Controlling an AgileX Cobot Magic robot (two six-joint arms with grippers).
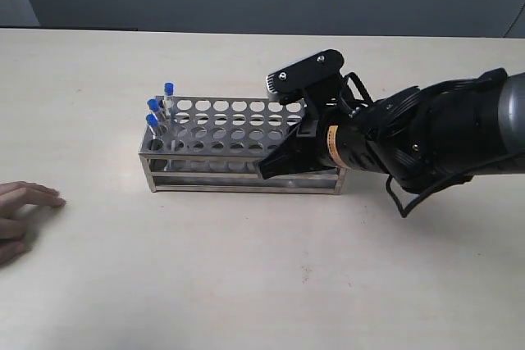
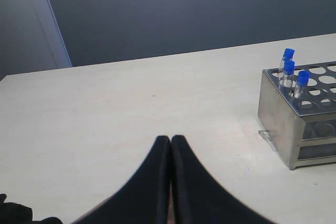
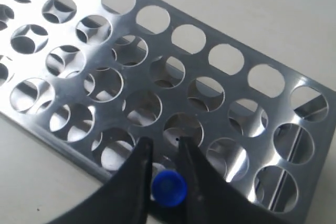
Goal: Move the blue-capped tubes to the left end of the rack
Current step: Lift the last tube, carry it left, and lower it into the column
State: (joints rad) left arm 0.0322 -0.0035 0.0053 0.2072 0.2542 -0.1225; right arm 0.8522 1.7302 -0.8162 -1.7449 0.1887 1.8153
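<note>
The steel rack [image 1: 246, 133] stands in the middle of the table. Three blue-capped tubes [image 1: 152, 106] stand upright in holes at its left end, and the left wrist view shows them [image 2: 289, 72] there too. A fourth blue-capped tube [image 3: 168, 187] sits in a hole of the rack's [image 3: 173, 51] near row, toward its right half. My right gripper [image 3: 163, 142] is shut on this tube just under its cap; in the exterior view the gripper [image 1: 277, 165] hides it. My left gripper [image 2: 170, 138] is shut with nothing in it, over bare table left of the rack [image 2: 283, 124].
A person's hand [image 1: 25, 206] rests on the table at the left edge. The right arm's dark bulk [image 1: 426, 137] lies low over the table to the right of the rack.
</note>
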